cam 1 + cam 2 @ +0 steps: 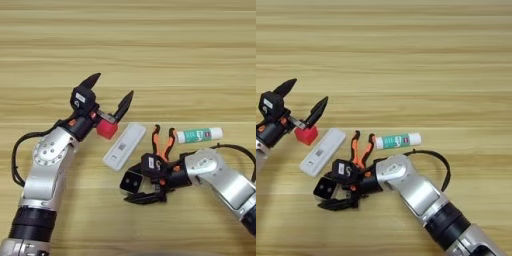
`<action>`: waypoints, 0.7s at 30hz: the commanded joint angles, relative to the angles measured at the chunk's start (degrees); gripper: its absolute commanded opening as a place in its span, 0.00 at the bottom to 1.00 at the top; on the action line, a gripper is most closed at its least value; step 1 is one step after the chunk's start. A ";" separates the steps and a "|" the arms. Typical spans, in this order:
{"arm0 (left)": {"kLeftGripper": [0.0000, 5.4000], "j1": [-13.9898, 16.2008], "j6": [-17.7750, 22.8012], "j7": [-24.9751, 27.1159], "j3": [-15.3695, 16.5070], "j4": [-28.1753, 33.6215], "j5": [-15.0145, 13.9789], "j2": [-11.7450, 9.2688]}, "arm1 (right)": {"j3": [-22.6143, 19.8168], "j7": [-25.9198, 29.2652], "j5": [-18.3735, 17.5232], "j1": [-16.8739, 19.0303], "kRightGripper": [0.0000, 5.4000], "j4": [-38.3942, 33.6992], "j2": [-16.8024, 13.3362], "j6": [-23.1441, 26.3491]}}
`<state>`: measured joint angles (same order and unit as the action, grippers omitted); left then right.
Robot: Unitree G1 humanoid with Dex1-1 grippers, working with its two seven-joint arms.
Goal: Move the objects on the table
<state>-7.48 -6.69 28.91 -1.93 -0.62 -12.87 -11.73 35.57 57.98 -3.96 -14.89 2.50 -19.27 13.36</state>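
My left gripper (110,92) is open, its two black fingers spread wide and pointing up and away. The red cube (106,130) sits on the table (150,50) well below the gripper's base, clear of it and not between the fingers. My right gripper (134,190) reaches in from the right, near the table's front. It holds the small black-topped square block (131,182), which is tilted, with one finger on either side of it.
A white flat device (125,146) lies slanted between the two grippers. Orange-handled pliers (162,142) lie just behind the right gripper's wrist. A green-white tube (199,135) lies to their right. A black cable loops by each arm.
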 commanded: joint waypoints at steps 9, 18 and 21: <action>1.00 0.30 0.77 -0.02 0.02 0.61 -0.06 -0.17 | 0.13 0.37 0.52 1.35 0.70 -0.58 -0.72 2.19; 1.00 0.23 0.66 -0.04 0.01 0.42 0.00 -0.13 | -0.26 -0.03 0.54 1.44 0.88 -1.60 -0.84 1.88; 1.00 0.20 0.59 -0.05 -0.04 0.30 0.04 -0.07 | -0.71 -0.29 0.29 1.54 0.95 -2.50 -0.94 1.90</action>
<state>-7.37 -6.65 28.89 -1.94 -0.58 -12.88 -11.73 35.49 57.96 -4.16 -13.94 0.54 -19.48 14.34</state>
